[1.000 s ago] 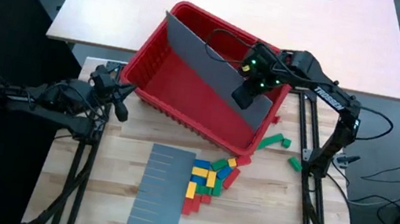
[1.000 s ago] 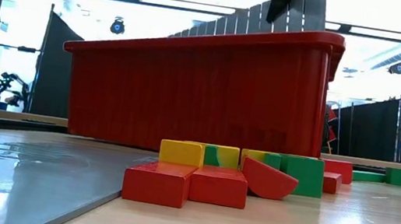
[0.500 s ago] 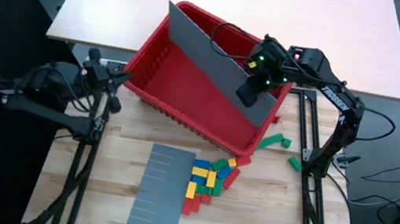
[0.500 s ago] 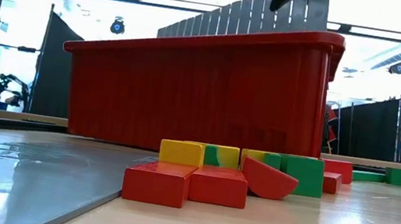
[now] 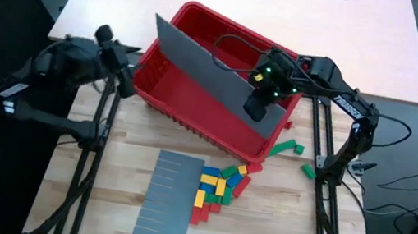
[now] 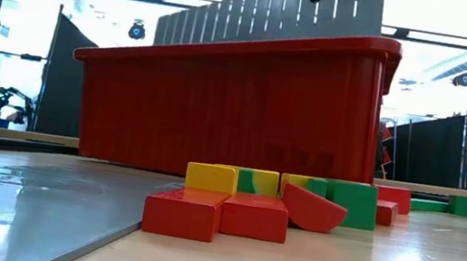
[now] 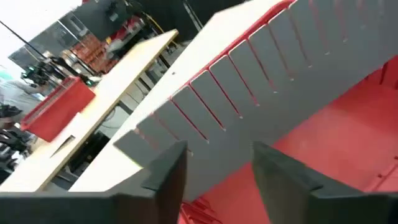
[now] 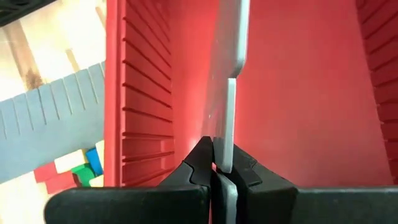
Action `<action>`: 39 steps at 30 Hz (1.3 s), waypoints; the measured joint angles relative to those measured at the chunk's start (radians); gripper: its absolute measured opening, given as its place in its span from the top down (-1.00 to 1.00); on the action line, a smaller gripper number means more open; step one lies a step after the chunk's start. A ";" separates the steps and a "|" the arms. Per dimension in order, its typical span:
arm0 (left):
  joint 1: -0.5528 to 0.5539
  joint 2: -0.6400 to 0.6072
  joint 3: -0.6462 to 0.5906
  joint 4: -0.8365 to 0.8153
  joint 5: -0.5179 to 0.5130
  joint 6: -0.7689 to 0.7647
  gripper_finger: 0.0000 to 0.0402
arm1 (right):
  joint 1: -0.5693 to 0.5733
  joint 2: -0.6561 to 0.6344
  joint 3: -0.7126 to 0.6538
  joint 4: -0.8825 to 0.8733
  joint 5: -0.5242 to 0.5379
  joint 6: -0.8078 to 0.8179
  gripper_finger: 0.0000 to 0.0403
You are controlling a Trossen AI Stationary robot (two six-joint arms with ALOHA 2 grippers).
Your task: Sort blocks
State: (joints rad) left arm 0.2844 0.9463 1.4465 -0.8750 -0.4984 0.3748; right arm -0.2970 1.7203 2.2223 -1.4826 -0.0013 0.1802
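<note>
In the high view, the left end effector (image 5: 126,80) sits at the left of the frame, just beside the left end of the big red plastic bin (image 5: 186,105); its wrist view shows the two dark fingers (image 7: 166,177) spread apart with nothing between them, pointing at a grey slotted panel. That flat grey slotted panel (image 5: 200,64) stands on edge inside the bin, running diagonally from upper left to lower right and rising above the rim. At its right end the right end effector (image 5: 258,106) is clamped tight on the panel's edge, as the right wrist view shows, fingers (image 8: 200,163) pinched against the thin grey sheet (image 8: 225,81).

Below the bin, at lower centre, a second grey slotted panel (image 5: 164,203) lies flat on the light wooden counter (image 5: 267,225). Just right of it, touching its edge, is the cluster of small red, yellow, green and blue blocks (image 5: 219,187). Further right, a few green blocks (image 5: 287,148) lie scattered near the bin's lower right corner.
</note>
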 joint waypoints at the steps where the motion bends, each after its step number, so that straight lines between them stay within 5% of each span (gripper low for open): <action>1: 0.027 0.019 0.008 -0.002 0.034 0.007 0.00 | 0.005 0.000 0.000 0.000 0.001 -0.001 1.00; 10: 0.231 0.167 0.075 -0.002 0.235 0.126 -0.30 | 0.058 0.000 -0.001 -0.001 0.001 0.002 1.00; 20: 0.334 0.321 0.262 -0.019 0.404 0.269 -0.21 | 0.104 0.000 -0.001 0.001 0.002 0.002 1.00; 28: 0.349 0.450 0.420 -0.270 0.514 0.289 -0.24 | 0.105 0.000 -0.001 -0.002 0.002 -0.004 1.00; 39: 0.365 0.546 0.532 -0.409 0.539 0.310 -0.17 | 0.105 0.000 -0.001 -0.010 0.005 -0.035 1.00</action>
State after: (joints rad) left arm 0.6499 1.4920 1.9789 -1.2841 0.0410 0.6846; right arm -0.1921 1.7203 2.2211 -1.4923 0.0036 0.1448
